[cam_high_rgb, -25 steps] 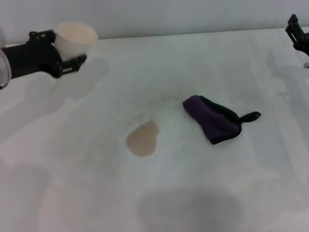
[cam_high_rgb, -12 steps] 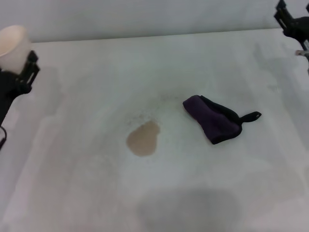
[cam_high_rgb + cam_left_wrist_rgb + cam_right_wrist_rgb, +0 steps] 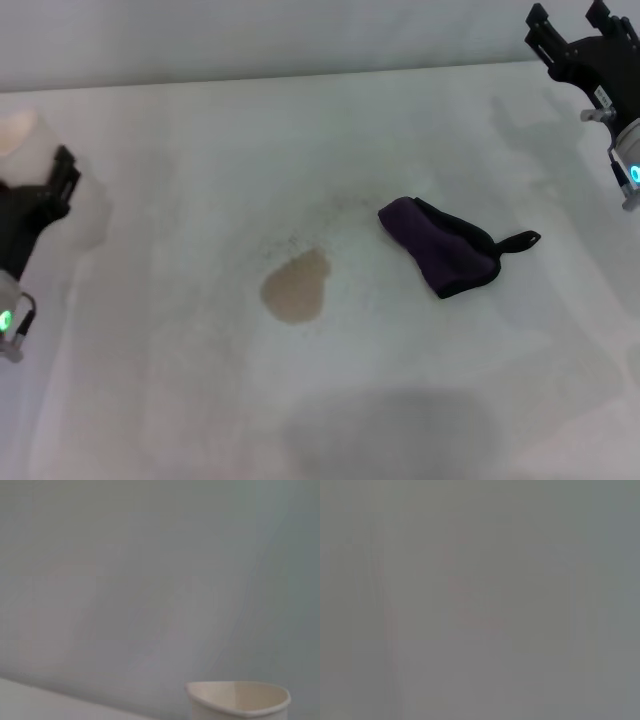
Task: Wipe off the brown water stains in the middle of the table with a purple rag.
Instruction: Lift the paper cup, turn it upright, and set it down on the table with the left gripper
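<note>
The brown water stain (image 3: 296, 285) is a tan blotch in the middle of the white table (image 3: 200, 130). The purple rag (image 3: 440, 248) lies bunched on the table just right of the stain, its black loop tab pointing right. My left gripper (image 3: 35, 170) is at the far left edge, shut on a pale cream cup (image 3: 14, 133); the cup's rim also shows in the left wrist view (image 3: 237, 697). My right gripper (image 3: 570, 25) is open and empty, high at the back right, well away from the rag.
A pale wall runs along the table's back edge. A soft grey shadow lies on the tabletop near the front. The right wrist view shows only a blank grey surface.
My left arm has carried the cup from the back left out to the far left edge. My right gripper has moved leftward, further into view at the top right. The rag and stain have not moved.
</note>
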